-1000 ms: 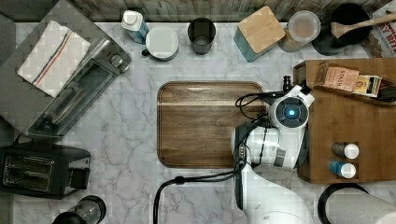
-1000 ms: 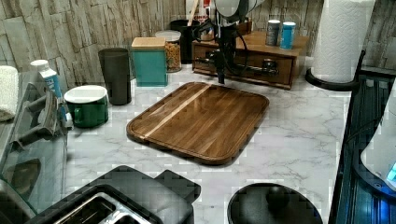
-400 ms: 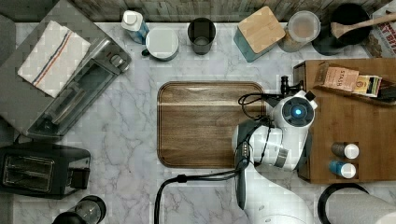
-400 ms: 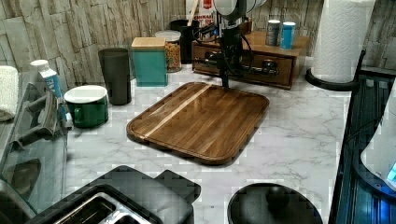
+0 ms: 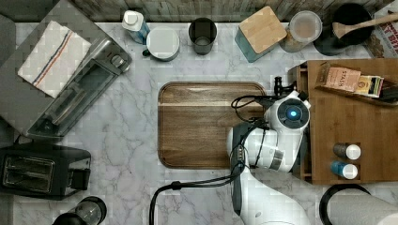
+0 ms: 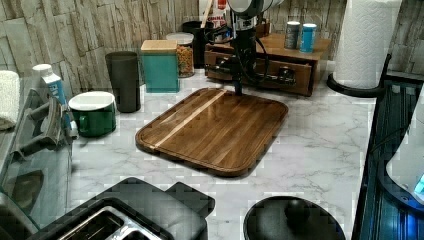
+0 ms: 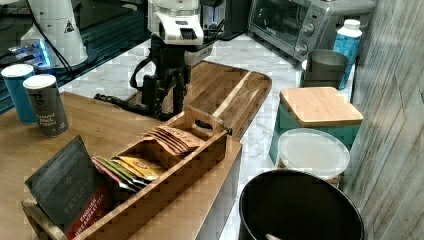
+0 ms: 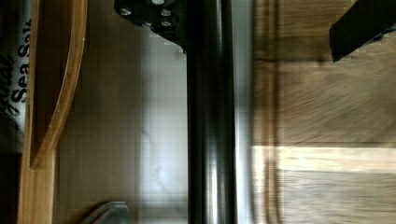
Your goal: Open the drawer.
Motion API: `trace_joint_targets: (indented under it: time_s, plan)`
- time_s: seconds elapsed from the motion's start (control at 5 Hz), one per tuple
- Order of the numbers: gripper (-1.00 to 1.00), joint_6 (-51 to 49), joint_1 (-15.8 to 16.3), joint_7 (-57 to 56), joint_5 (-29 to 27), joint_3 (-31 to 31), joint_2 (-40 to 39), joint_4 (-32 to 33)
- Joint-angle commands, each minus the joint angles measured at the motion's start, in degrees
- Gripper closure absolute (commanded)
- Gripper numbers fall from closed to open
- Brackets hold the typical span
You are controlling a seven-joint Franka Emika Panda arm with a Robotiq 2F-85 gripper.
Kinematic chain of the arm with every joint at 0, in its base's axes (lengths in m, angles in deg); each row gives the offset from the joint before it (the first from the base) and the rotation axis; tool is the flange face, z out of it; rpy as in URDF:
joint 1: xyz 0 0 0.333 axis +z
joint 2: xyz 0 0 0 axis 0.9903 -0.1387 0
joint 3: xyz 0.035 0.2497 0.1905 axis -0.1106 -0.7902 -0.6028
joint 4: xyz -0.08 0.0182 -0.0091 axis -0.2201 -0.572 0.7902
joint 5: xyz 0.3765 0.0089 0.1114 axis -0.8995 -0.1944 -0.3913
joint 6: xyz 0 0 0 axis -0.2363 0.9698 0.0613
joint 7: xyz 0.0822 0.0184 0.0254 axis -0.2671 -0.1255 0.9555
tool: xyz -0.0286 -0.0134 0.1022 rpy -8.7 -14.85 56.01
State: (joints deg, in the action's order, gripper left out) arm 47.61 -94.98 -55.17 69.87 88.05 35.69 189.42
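The tool [image 6: 238, 85] hangs straight down from the arm in the upper middle of the left view, at the front of the bamboo box [image 6: 295, 55], its tips low at the far edge of the cutting board [image 6: 215, 125]. The drawer [image 6: 300, 82] is in the lower part of that box, and its black bar handle [image 6: 272, 77] runs across the front, passing behind the tool. From the wrist camera the handle [image 8: 210, 140] shows as a dark shiny bar running the whole height of the frame. One of the fingers [image 8: 154, 16] sits close against one side of it and the other is well off on the opposite side, over the board's wood, so the tool is spread apart and astride the bar, not clamped on it. On the far side of the bar in that picture is pale worktop, then a bamboo edge with printed packets beyond it; how far the drawer stands out of the box I cannot tell. In the top view the box [image 5: 352, 122] fills the right of the frame, the drawer [image 5: 304, 77] along its left edge beside the cutting board [image 5: 202, 124] on the marble worktop [image 5: 131, 140]. In the right view the tool [image 7: 165, 102] is upper left of centre, behind a wooden rack of tea bags [image 7: 165, 165] on top of the box.
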Motion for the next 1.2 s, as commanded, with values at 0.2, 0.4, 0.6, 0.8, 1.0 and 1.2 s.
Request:
trace_joint_targets:
  time_s: [0.2,0.4,0.6,0.8,1.0,1.2]
  plan:
    - [-1.00,1.22,9.18,3.01,-2.85,-11.49,7.03,7.26]
    - [-1.00,0.48,10.65,8.69,-2.10,-14.44,8.55,8.78]
    - [-1.00,-0.12,13.25,12.79,-2.26,-14.83,9.25,9.30]
    - [-1.00,-1.06,15.83,15.04,-2.89,-14.28,9.13,8.62]
    - [-1.00,-2.48,17.04,16.39,-2.91,-14.36,9.09,7.78]
    - [-1.00,-2.66,21.07,18.88,-3.53,-12.14,9.51,7.70]
